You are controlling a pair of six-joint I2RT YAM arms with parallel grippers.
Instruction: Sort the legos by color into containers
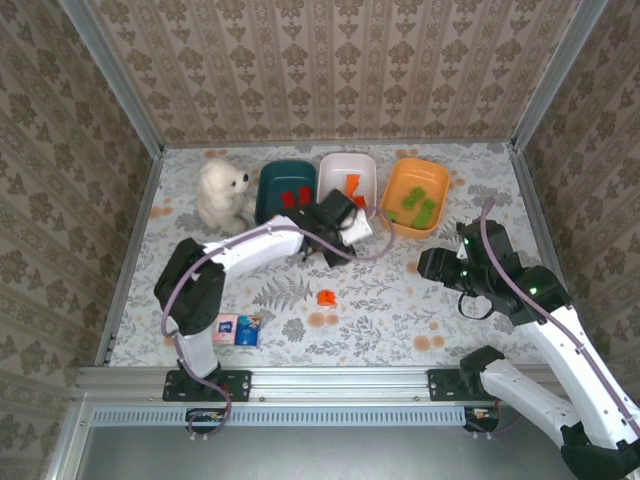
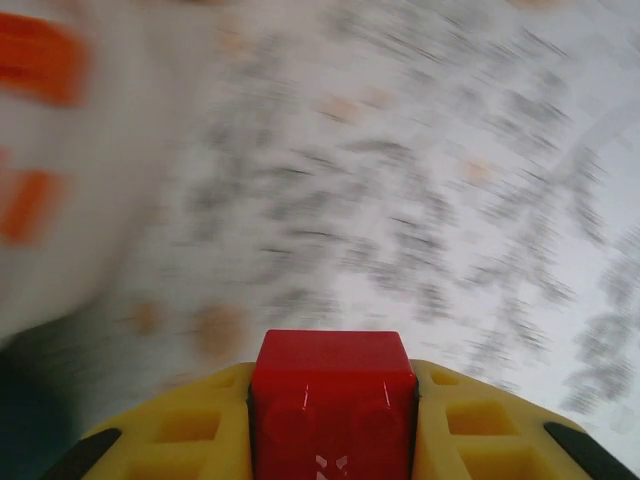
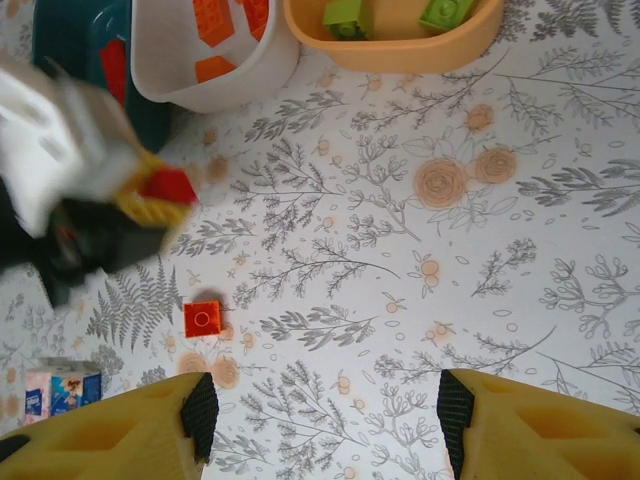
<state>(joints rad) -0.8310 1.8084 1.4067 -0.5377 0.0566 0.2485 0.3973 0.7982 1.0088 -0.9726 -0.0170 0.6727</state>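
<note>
My left gripper [image 1: 333, 238] is shut on a red lego [image 2: 333, 400], held between its yellow fingers [image 2: 190, 435] just in front of the dark teal bowl [image 1: 285, 190] and the white bowl [image 1: 347, 180]. The right wrist view shows that red lego [image 3: 167, 186] too. Red legos lie in the teal bowl, orange ones [image 3: 212, 20] in the white bowl, green ones [image 3: 345, 15] in the orange bowl [image 1: 415, 195]. One orange lego [image 1: 326, 297] lies loose on the table [image 3: 203, 319]. My right gripper [image 3: 325, 425] hangs open and empty above the table, right of that lego.
A white plush bear [image 1: 222, 192] sits left of the teal bowl. A small blue-and-pink packet [image 1: 239, 329] lies near the front left edge. The left wrist view is motion-blurred. Metal frame posts and patterned walls enclose the table.
</note>
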